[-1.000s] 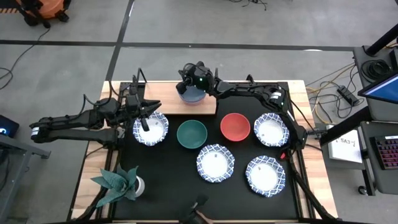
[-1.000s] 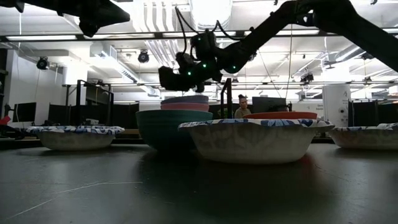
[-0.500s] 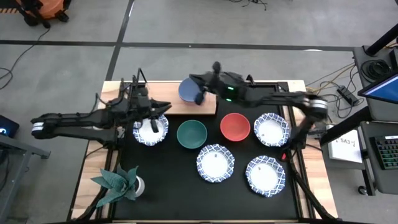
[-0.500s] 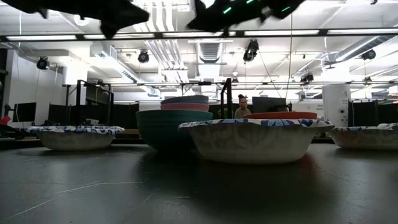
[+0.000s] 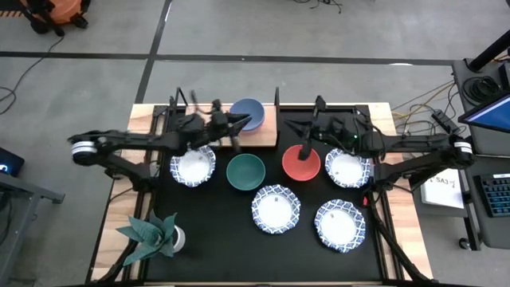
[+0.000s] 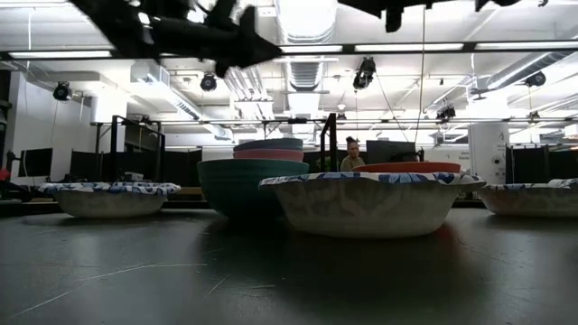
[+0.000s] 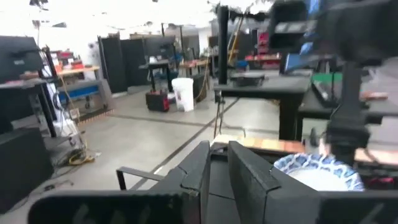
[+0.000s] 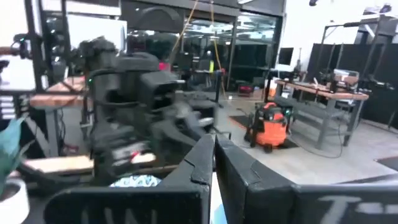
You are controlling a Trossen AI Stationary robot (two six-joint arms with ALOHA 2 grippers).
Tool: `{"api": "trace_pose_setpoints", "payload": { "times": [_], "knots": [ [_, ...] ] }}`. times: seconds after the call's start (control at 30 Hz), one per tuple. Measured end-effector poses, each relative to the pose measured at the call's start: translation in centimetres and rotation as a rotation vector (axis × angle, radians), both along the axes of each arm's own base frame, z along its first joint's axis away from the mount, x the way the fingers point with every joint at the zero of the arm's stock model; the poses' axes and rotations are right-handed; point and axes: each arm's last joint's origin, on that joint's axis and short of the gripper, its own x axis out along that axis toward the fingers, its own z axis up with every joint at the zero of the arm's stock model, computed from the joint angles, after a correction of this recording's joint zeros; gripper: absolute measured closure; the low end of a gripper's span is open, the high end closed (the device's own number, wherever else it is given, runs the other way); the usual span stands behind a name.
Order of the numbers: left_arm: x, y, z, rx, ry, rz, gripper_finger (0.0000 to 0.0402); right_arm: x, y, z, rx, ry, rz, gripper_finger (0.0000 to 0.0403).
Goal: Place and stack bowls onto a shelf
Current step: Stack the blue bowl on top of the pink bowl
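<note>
Grey floor runs all round our wooden table point(image 5: 119, 215), and a big black mat point(image 5: 223, 239) covers most of it. From above we see the shelf point(image 5: 267, 127) at the far edge with a blue bowl point(image 5: 248, 114) on it. On the mat sit a green bowl point(image 5: 245, 172), a red bowl point(image 5: 301, 163), and four white bowls with blue rims point(image 5: 276, 209). A leafy plant point(image 5: 151, 233) stands at the near left corner. Our left gripper point(image 5: 237, 135) hangs over the shelf, and our right gripper point(image 5: 307, 150) hangs over the red bowl.

From table height, the green bowl point(image 6: 251, 188) stands behind a patterned bowl point(image 6: 368, 204), with the blue bowl point(image 6: 269, 143) stacked on a pink bowl point(image 6: 269, 154) farther back.

From the left wrist we see its fingers point(image 7: 242, 171) close together, holding nothing. From the right wrist its fingers point(image 8: 233, 165) are close together too, holding nothing.

We think these bowls are light, stiff and smooth. The best place to pinch one is the rim.
</note>
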Motion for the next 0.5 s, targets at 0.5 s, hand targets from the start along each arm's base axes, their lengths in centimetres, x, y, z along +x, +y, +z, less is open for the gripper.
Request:
{"api": "trace_pose_setpoints", "payload": {
  "times": [0.5],
  "knots": [
    [6.4, 7.0, -6.1, -0.111, 0.148, 0.125, 0.0362, -1.2, 0.2, -1.6, 0.003, 0.037, 0.008, 0.0394]
  ]
}}
